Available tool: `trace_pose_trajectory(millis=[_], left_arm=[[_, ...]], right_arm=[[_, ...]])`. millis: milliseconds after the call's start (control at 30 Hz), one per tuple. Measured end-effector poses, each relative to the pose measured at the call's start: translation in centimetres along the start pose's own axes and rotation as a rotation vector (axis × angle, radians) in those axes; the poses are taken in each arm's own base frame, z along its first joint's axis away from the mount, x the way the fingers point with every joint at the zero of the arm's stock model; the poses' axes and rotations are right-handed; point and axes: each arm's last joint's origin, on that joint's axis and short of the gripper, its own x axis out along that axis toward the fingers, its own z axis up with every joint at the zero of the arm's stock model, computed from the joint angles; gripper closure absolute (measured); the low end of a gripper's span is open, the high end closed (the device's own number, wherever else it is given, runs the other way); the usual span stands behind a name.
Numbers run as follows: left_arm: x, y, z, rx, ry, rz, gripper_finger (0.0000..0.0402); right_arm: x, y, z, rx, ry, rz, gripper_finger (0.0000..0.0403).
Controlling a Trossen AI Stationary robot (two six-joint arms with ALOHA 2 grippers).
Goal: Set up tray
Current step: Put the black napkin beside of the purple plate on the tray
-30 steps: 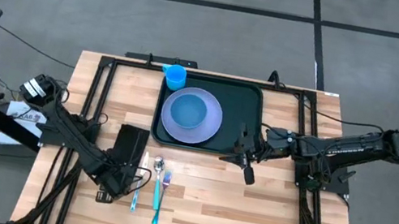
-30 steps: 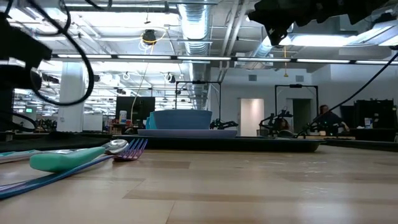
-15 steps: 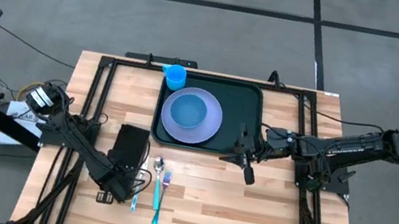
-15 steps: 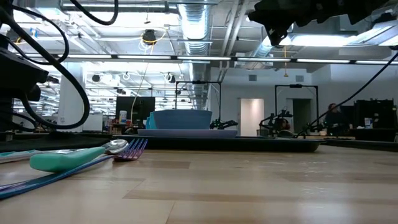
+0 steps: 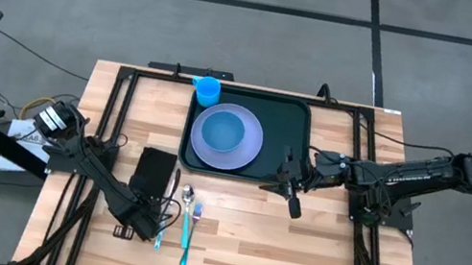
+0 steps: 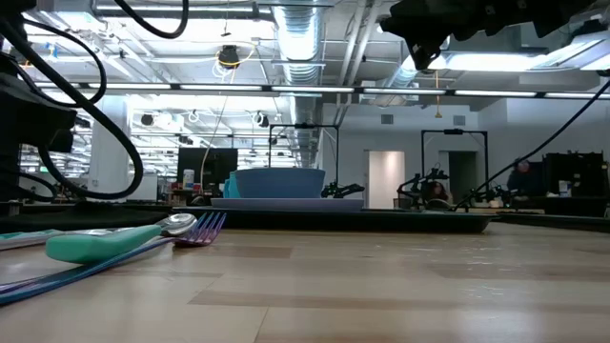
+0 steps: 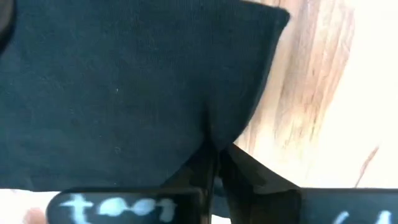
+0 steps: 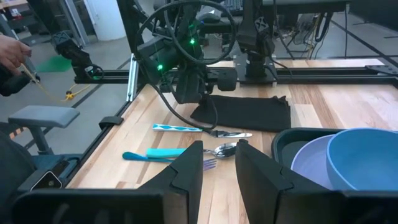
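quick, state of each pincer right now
left pincer: shut, pinching the edge of the black napkin
right pincer: open, empty, above the table beside the tray

Hardly any lettering legible. Left hand (image 7: 214, 163): blurred white marks on its dark body, left wrist view, unreadable. Right arm (image 5: 404, 174): faint pale lettering along its link, high view, too small to read.
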Motion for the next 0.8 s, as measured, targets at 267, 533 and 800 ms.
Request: trace_pose_trajectory(millis=[267,533,800], left_arm=[[-2.6,0.0,-0.2,-0.001,0.105,0.064,0.04],[-8.2,0.6,-0.4,0.049,0.115,0.221,0.0401],[-15.3,2.9,-0.6,0.017,-0.124,0.227,0.0401]], right_arm=[[0.0,0.0,0.0,-0.001,-0.001,0.0,0.0316],[0.0,0.0,0.1,-0.011,-0.013,0.004,0.0316],[0.0,0.0,0.2,-0.099,-0.019,0.006,0.0316]])
